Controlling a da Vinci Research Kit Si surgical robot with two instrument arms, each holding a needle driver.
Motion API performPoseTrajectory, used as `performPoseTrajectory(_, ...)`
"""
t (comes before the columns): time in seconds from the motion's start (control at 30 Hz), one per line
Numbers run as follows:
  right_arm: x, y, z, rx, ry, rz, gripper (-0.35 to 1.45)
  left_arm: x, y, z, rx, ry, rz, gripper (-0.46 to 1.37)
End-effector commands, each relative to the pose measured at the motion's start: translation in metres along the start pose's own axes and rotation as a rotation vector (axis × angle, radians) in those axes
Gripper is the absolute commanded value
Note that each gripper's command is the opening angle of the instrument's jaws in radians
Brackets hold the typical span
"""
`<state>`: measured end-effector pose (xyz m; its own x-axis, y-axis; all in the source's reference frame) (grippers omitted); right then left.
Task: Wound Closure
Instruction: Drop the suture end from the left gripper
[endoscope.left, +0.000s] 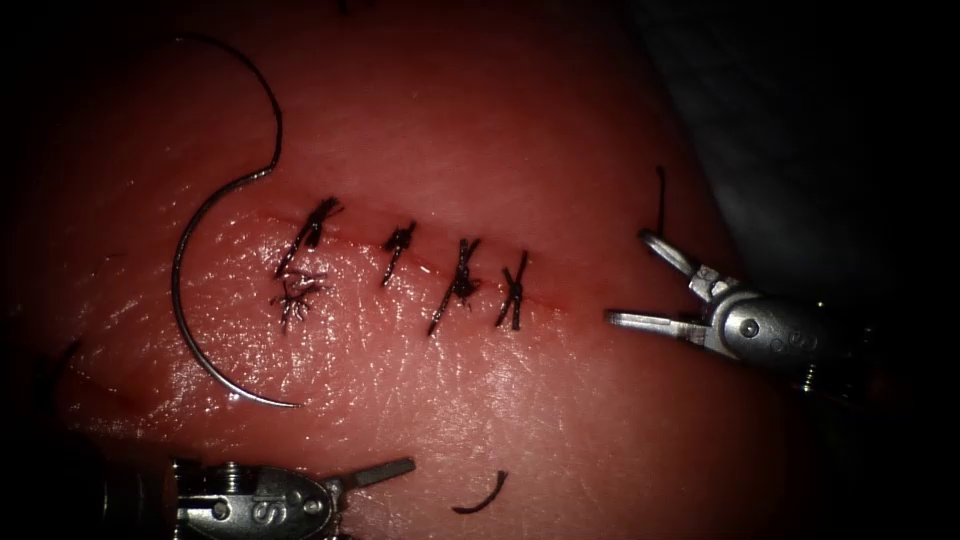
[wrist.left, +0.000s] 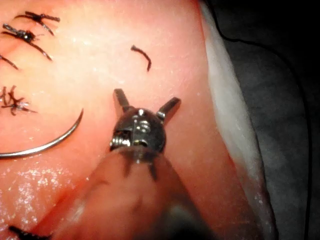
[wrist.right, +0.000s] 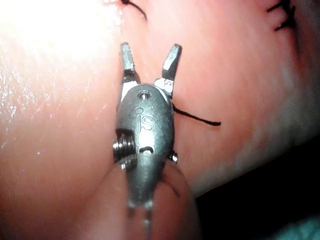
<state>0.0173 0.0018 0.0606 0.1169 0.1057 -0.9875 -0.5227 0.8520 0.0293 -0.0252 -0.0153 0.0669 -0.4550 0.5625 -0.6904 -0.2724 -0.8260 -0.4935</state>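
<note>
The tissue (endoscope.left: 560, 420) carries a cut (endoscope.left: 420, 265) held together by several dark stitches (endoscope.left: 462, 280). The curved needle (endoscope.left: 178, 300) lies loose on the tissue's surface at the cut's left end, held by neither tool and not in the tissue. Its thread (endoscope.left: 272, 120) arcs up and away to the left. My left tool (endoscope.left: 390, 488) sits below the cut with jaws open and empty, seen close (wrist.left: 146, 97) beside the needle (wrist.left: 50, 144). At the cut's right end my right tool (endoscope.left: 640, 282) is open, holding nothing (wrist.right: 150, 50).
A cut end of thread (endoscope.left: 480, 497) lies on the tissue just right of the left tool (wrist.left: 144, 55). Another short thread piece (endoscope.left: 660, 200) lies above the right tool (wrist.right: 197, 117). The tissue's pale edge (wrist.left: 230, 115) drops off to dark ground.
</note>
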Motion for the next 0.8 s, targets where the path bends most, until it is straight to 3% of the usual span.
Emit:
performPoseTrajectory(0.03,0.0000,0.0000,0.0000,0.006,0.000,0.000,1.31,0.0002,0.0000,-0.0002,0.004,0.001,0.004,0.54)
performPoseTrajectory(0.37,0.0000,0.0000,0.0000,0.008,0.001,0.000,1.31,0.0025,0.0001,-0.0016,0.014,0.004,0.017,0.54)
performPoseTrajectory(0.8,0.0000,-0.0001,0.0000,0.011,0.003,0.000,1.31,0.0095,-0.0013,-0.0050,0.055,0.007,0.075,0.72)
